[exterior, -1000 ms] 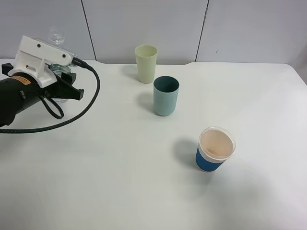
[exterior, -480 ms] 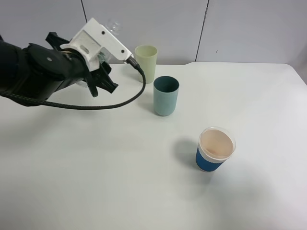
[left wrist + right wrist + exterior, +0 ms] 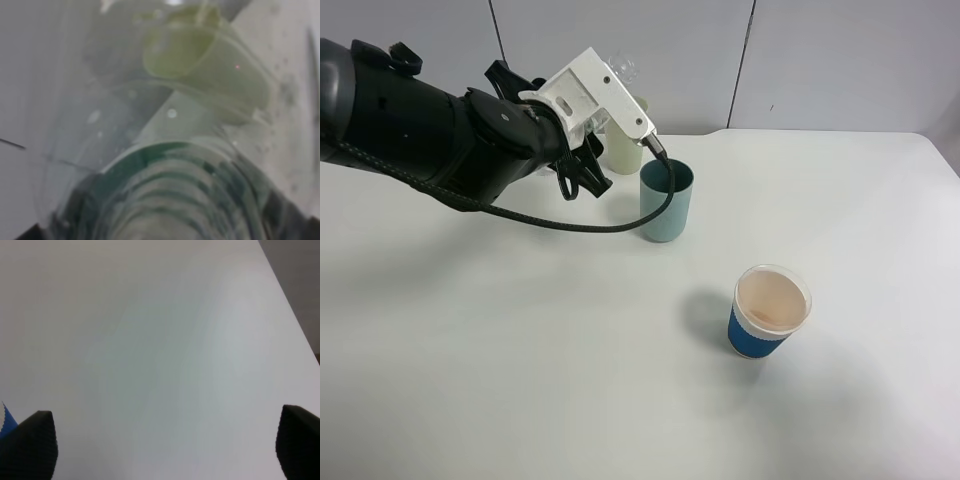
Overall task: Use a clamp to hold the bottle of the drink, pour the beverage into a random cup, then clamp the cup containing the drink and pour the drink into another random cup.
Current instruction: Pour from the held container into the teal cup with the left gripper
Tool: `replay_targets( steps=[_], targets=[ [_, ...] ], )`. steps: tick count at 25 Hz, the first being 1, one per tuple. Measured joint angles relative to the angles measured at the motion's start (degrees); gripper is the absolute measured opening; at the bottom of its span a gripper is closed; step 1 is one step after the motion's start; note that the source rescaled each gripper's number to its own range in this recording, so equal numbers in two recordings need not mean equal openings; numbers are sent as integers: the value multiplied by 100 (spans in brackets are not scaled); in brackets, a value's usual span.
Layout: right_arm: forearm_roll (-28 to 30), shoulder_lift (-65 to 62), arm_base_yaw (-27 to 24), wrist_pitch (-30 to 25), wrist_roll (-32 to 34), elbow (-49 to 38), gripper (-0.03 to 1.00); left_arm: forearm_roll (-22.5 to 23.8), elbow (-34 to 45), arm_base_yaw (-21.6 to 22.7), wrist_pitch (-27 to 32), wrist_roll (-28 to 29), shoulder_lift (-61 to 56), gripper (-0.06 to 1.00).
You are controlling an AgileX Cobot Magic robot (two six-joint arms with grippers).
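Observation:
My left gripper [image 3: 586, 148] is shut on a clear plastic bottle [image 3: 621, 69] and holds it in the air, just left of the teal cup [image 3: 666, 200]. The bottle's clear end sticks out above the white wrist mount. A pale green cup [image 3: 622, 150] stands behind the teal one, partly hidden by the gripper. A blue paper cup [image 3: 769, 312] with a pale inside stands nearer, to the right. In the left wrist view the ribbed bottle [image 3: 170, 190] fills the picture, and the green cup [image 3: 200, 65] shows through it. My right gripper [image 3: 165, 447] is open over bare table.
The white table [image 3: 520, 380] stretches wide in front and to the right. A grey panelled wall [image 3: 820, 60] stands behind the table's far edge. A blue sliver of the paper cup [image 3: 4, 420] shows at the edge of the right wrist view.
My left arm has swung from the far left toward the middle, carrying the bottle up and rightward until it is beside the teal cup. The cups have not moved.

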State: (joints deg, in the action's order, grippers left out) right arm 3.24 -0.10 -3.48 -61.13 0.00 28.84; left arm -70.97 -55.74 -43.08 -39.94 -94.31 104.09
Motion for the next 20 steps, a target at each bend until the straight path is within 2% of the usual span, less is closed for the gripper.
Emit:
replay_targets(
  steps=[6, 11, 14, 20],
  targets=[
    [0, 0, 0, 0, 0, 0, 79, 62, -148, 0, -365, -406, 94, 8],
    [0, 0, 0, 0, 0, 0, 79, -309, -527, 0, -597, -1285, 323, 8],
    [0, 0, 0, 0, 0, 0, 79, -350, -643, 0, -675, -1833, 442, 8],
    [0, 0, 0, 0, 0, 0, 79, -350, -642, -45, -817, -2443, 655, 8]
  ],
)
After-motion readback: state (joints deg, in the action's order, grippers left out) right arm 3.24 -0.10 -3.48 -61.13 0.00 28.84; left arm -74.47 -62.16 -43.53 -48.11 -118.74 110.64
